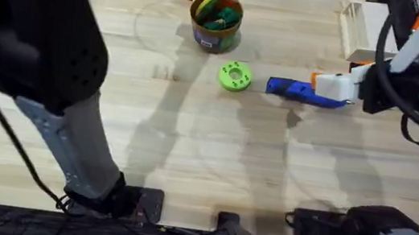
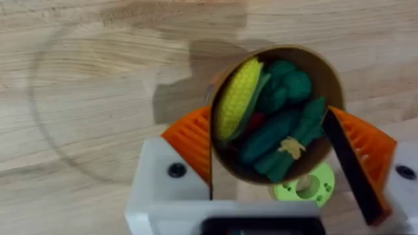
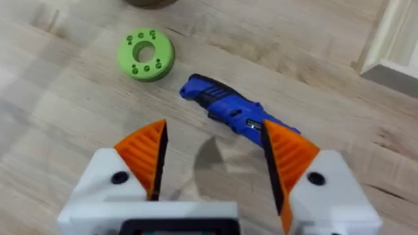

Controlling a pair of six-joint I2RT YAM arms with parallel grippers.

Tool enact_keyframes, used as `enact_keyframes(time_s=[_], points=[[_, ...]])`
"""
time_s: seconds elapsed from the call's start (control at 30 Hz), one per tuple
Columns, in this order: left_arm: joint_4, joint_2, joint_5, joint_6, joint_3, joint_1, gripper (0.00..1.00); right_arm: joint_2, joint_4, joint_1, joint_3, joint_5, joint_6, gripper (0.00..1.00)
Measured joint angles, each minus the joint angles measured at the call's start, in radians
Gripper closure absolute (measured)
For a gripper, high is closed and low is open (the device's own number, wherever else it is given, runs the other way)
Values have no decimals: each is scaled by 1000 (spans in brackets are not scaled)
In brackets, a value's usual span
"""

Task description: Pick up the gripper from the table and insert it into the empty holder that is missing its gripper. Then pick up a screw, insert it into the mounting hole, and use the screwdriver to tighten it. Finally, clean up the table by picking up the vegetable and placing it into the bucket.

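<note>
Vegetable (image 2: 238,98), light, smooth and probably slippery, lies in the bucket (image 2: 326,72) between the left end effector's (image 2: 287,156) spread fingers, while the right end effector (image 3: 215,163), fingers apart, hovers over the screwdriver (image 3: 225,111) on the desk (image 1: 191,131).

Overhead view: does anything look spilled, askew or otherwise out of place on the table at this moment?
Nothing spilled or damaged. The bucket stands upright with the vegetable inside it. The screwdriver lies flat on the table beside the green disc, under the open right gripper.
</note>
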Motion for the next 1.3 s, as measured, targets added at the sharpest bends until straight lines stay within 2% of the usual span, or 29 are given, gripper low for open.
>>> enact_keyframes(time_s=[0.17,0.4,0.47,0.5,0.67,0.83,1.03,1.17,1.3], points=[[-37,-103,-3,6,0,0,13,0,0,0,0,0,0,207],[-198,-270,-43,8,0,0,14,-11,-1,0,0,0,0,208],[-248,-308,-59,8,0,0,14,-39,-1,0,0,0,0,208],[-302,-355,-77,8,0,0,15,-94,-1,0,0,0,0,208],[-330,-460,-100,10,-31,0,15,-190,-37,0,0,0,0,207],[-271,-635,-112,10,-222,0,14,-253,-151,0,0,0,1,208],[-172,-871,-113,2,-562,0,13,-304,-267,0,0,0,7,208],[-129,-1015,-113,-1,-763,0,15,-322,-287,0,0,0,7,208],[-86,-1137,-113,-2,-899,0,13,-324,-287,0,0,0,10,207]])
